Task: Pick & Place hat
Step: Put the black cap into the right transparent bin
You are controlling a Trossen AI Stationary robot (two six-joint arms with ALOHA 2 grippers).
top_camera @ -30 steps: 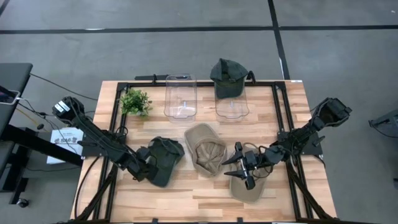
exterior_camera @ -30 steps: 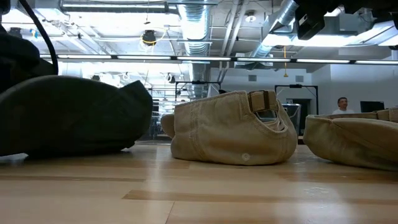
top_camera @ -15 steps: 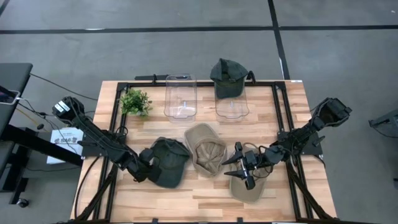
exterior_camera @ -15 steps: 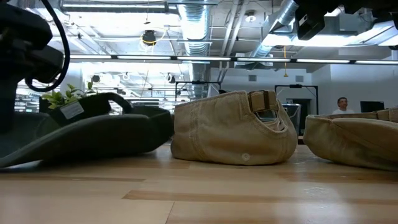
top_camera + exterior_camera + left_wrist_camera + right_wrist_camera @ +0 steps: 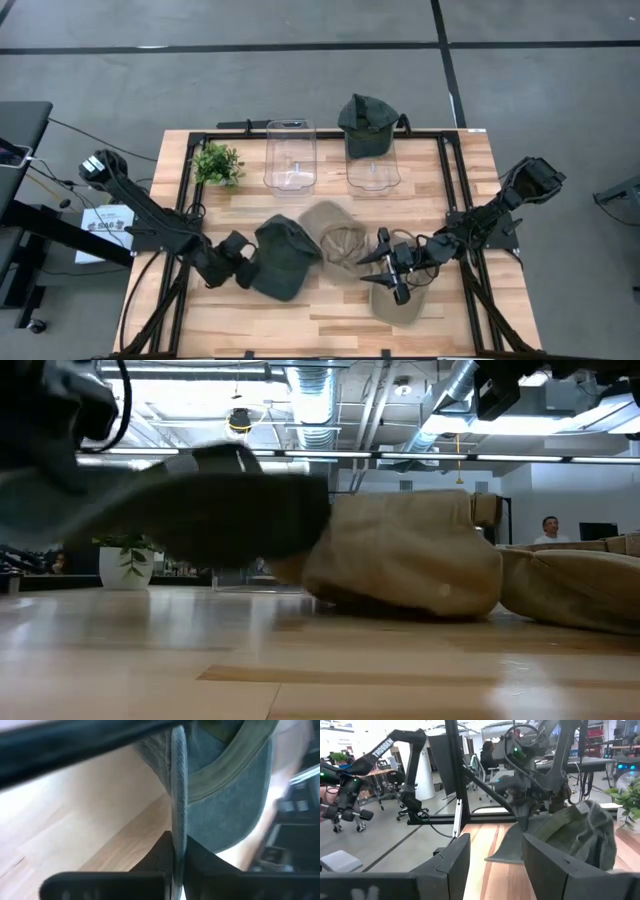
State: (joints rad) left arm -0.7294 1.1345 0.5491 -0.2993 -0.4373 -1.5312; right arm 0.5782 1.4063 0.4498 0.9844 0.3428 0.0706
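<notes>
A dark green hat hangs just above the table at its near left, with my left gripper shut on its left edge. Its right side overlaps a tan hat lying at the middle. In the low view the green hat is off the wood and the tan hat is tipped. My right gripper hovers open and level above a second tan hat at the near right. Another green hat sits on a clear stand at the far edge. My left gripper pinches the green hat's brim, seen edge-on, between its two fingers. The fingers come slanting down from the table's left. The hat is lifted clear of the table and reaches out beyond the fingers, its right side against the tan hat.
A second, bare clear stand and a small potted plant stand at the far left. Black frame rails run along the table's sides. Bare wood lies along the near edge in front of the hats.
My left gripper has shut on the green hat's brim, risen and tipped less steeply. The hat has come up off the table and swung toward the right, over the middle tan hat's left side. That tan hat has tipped over toward the right.
</notes>
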